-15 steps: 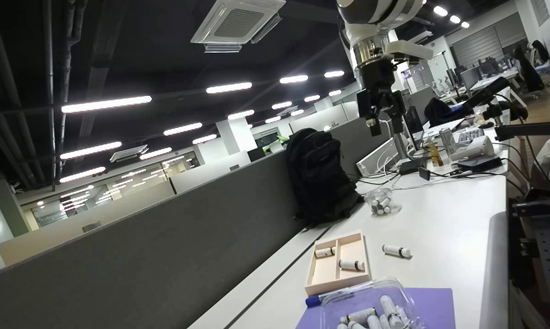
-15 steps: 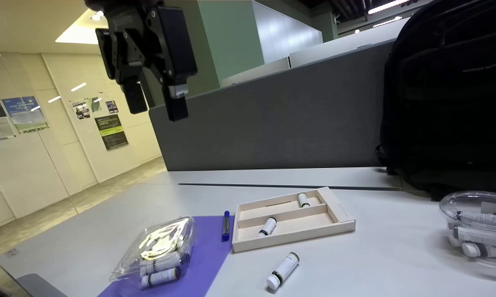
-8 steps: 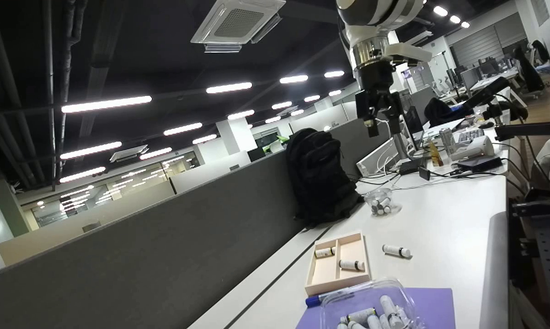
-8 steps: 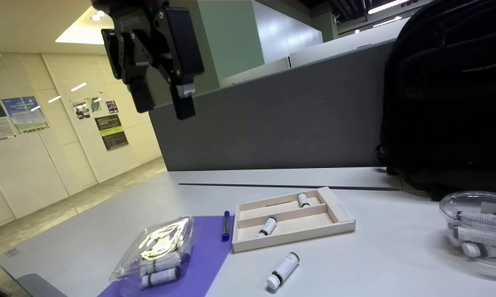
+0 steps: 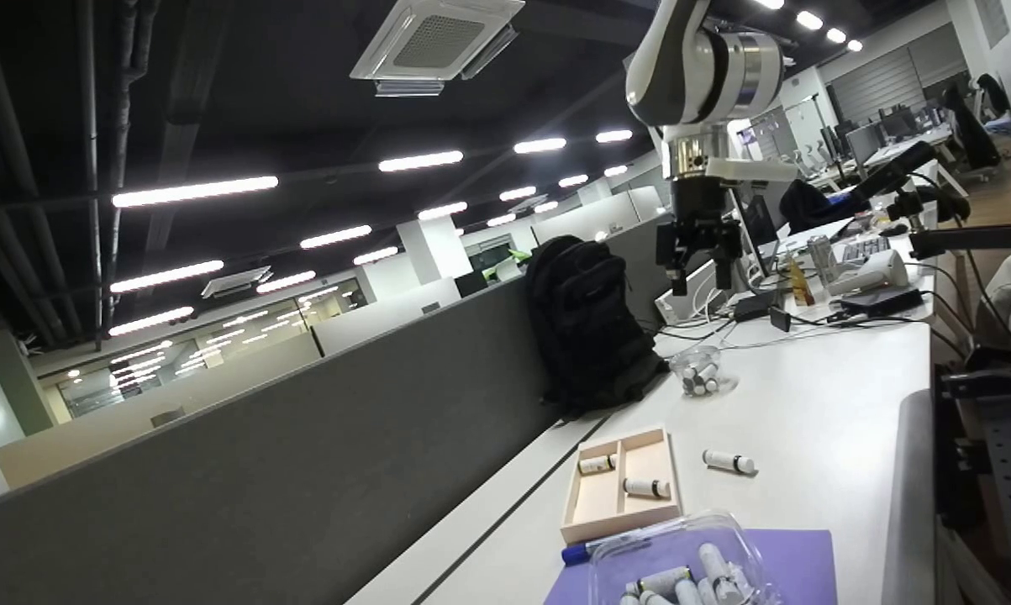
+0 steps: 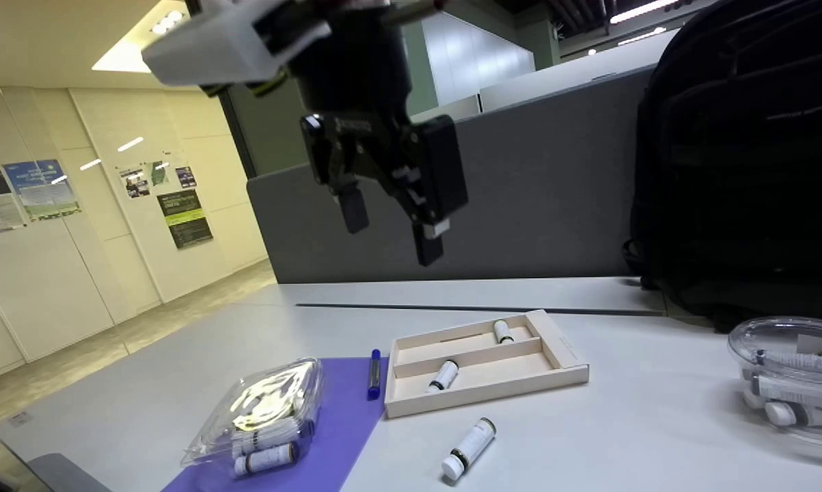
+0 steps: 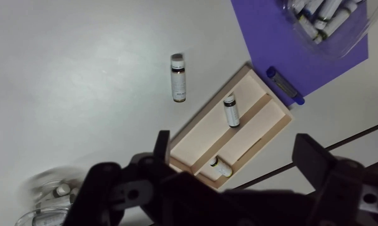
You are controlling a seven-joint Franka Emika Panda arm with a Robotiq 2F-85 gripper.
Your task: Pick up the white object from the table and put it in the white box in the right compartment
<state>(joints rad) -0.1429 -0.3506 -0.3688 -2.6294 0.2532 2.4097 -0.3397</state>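
Note:
The white object, a small white vial with a white cap and dark neck, lies on its side on the table beside the box; it shows in both exterior views point(image 5: 728, 461) point(image 6: 469, 448) and the wrist view point(image 7: 178, 80). The white box, a shallow pale wooden tray point(image 6: 492, 392) with two compartments, holds one similar vial in each; it also shows in the wrist view point(image 7: 196, 133). My gripper point(image 6: 391, 236) is open and empty, high above the table; it also shows in an exterior view point(image 5: 702, 282). In the wrist view its spread fingers point(image 7: 234, 149) frame the box's near end.
A clear container point(image 6: 260, 403) of several vials sits on a purple sheet point(image 6: 346, 437). A blue marker point(image 6: 374, 374) lies beside the box. A round clear tub point(image 6: 793, 383) of vials stands on the table. A black backpack point(image 5: 589, 328) leans on the grey partition point(image 5: 345, 420).
My gripper has come down and moved rightward in the second exterior view, still open. The vials and the box have not moved.

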